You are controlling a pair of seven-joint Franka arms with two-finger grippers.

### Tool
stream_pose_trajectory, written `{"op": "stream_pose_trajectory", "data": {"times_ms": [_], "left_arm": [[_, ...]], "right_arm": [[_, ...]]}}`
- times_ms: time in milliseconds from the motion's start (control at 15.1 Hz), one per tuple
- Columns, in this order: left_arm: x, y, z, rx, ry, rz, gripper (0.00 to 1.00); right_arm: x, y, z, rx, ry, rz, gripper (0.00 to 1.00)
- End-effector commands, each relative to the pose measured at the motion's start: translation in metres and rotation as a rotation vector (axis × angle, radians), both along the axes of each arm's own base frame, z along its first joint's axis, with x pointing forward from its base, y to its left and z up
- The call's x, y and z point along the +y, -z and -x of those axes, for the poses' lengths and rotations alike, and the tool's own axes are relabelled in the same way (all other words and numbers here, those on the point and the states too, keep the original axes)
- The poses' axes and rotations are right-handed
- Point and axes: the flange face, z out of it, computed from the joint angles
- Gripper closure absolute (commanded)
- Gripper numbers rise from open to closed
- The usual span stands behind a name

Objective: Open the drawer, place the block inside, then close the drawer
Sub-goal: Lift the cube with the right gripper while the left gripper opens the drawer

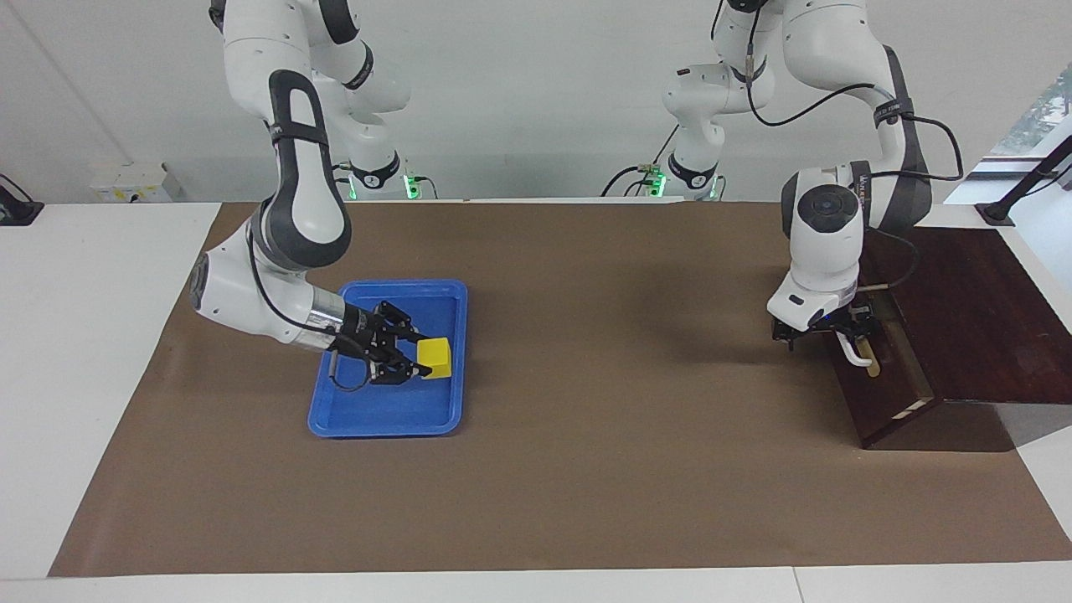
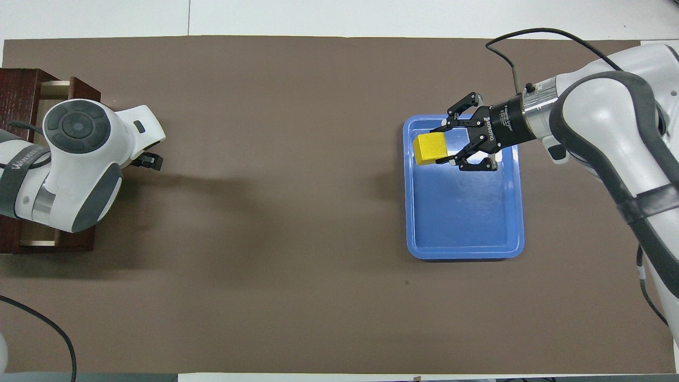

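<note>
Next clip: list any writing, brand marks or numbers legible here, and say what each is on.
"ROBOTIQ": white lettering on the black body of the right gripper, seen from overhead.
White lettering on the dark band of the left arm, overhead view: too blurred to read.
White print on the left arm's dark band in the facing view: too small.
No writing on the block, tray or drawer.

Robotics lab. Two white robot arms (image 1: 293, 167) mounted at white desk (image 1: 100, 335), brown paper mat (image 1: 586, 461) covering work area, exposed cables (image 1: 829, 100), green status lights (image 1: 408, 180) on bases, plain white wall (image 1: 536, 84).
</note>
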Motion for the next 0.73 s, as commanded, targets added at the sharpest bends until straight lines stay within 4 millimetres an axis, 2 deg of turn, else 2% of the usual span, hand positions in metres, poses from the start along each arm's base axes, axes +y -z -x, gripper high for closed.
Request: {"op": "stream_pose_trajectory", "data": {"times_ms": [0, 331, 661], "left_arm": [[-0.037, 0.004, 0.013, 0.011, 0.046, 0.0, 0.0], [-0.068, 0.001, 0.021, 0.018, 0.094, -0.008, 0.0], [-0.066, -0.019, 0.014, 0.027, 0.118, -0.023, 0.0]], "right_arm": [[0.0, -0.033, 0.017, 0.011, -0.023, 0.028, 1.0], [0.001, -0.05, 0.024, 0.018, -0.061, 0.042, 1.0], [0.001, -0.05, 0.024, 0.021, -0.064, 0.042, 1.0]]}}
